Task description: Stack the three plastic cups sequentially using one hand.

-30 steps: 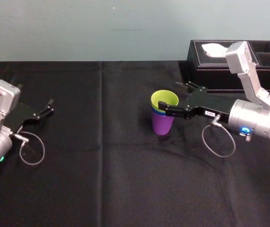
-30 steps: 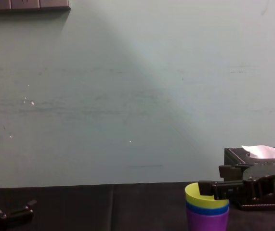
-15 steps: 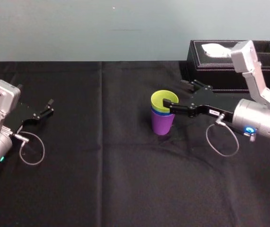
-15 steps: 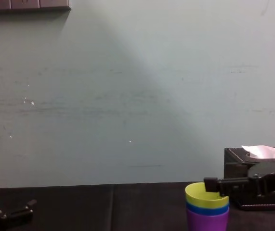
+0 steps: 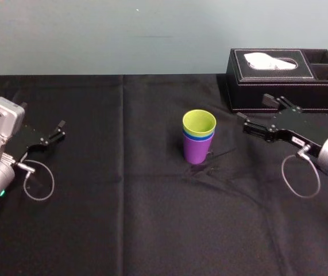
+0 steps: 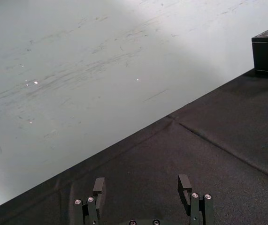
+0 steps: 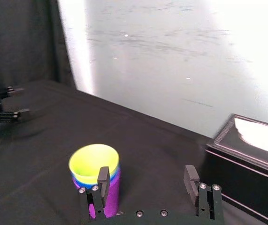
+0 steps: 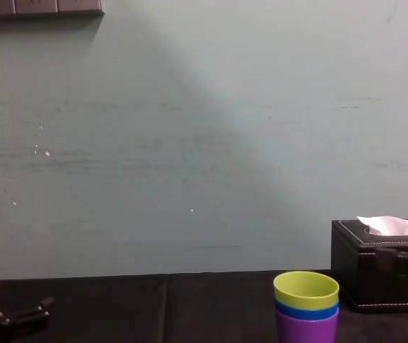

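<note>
Nested upright as one stack, about mid-table on the black tablecloth — purple cup at bottom, blue cup seen as a thin band, yellow-green cup on top, empty inside. Small, tapered, no handles. Off to the stack's right, not touching: right gripper, fingers spread wide, holding nothing, white label on body. Behind that — black tissue box. Far left: left gripper, parked, fingers apart, empty.

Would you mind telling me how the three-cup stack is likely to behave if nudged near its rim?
The stack would probably tip rather than slide: the purple cup beneath tapers to a narrow base on cloth. Plastic, it is likely light. Nested cups should move together.
</note>
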You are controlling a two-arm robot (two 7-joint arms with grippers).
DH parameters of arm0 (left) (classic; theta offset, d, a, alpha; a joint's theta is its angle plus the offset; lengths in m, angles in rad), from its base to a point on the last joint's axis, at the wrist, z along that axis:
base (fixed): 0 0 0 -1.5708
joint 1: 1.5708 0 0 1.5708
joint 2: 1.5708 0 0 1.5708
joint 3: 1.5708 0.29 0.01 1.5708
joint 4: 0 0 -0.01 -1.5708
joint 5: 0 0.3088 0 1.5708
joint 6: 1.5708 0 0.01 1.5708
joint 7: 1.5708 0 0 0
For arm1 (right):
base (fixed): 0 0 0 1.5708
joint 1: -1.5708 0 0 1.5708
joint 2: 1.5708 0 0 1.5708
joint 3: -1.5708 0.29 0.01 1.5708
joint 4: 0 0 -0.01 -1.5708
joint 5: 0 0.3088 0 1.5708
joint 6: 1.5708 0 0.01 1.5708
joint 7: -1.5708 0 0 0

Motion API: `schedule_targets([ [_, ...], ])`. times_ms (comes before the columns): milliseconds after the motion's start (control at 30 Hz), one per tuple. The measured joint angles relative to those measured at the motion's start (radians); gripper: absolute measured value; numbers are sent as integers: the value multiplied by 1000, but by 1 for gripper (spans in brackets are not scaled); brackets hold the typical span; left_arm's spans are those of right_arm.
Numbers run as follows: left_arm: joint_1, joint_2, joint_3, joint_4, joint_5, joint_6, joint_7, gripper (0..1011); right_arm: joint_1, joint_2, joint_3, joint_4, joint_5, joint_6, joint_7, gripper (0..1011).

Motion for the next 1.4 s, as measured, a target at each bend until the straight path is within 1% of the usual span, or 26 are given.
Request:
schedule_targets([
  [33, 0, 0, 0, 0, 0, 0, 0, 1011, -21, 2, 17, -4, 1, -10, -13, 1000],
  [100, 0, 0, 0, 0, 0, 0, 0, 1011, -42, 3, 33, -5, -1, -19, -27, 1000],
  [167, 0, 0, 0, 0, 0, 0, 0, 1011, -49, 3, 37, -5, -3, -22, -31, 1000],
  [233, 0, 0, 0, 0, 0, 0, 0, 1012, -67, 3, 48, -1, -12, -31, -42, 1000],
  [333, 0, 0, 0, 0, 0, 0, 0, 1011, -90, -3, 62, 13, -26, -42, -59, 1000],
  [467, 0, 0, 0, 0, 0, 0, 0, 1011, -106, -12, 74, 35, -33, -50, -65, 1000],
  [733, 0, 0, 0, 0, 0, 0, 0, 1011, -120, -30, 89, 68, -41, -53, -61, 1000],
  [1400, 0, 0, 0, 0, 0, 0, 0, 1011, -119, -27, 87, 63, -40, -51, -60, 1000],
])
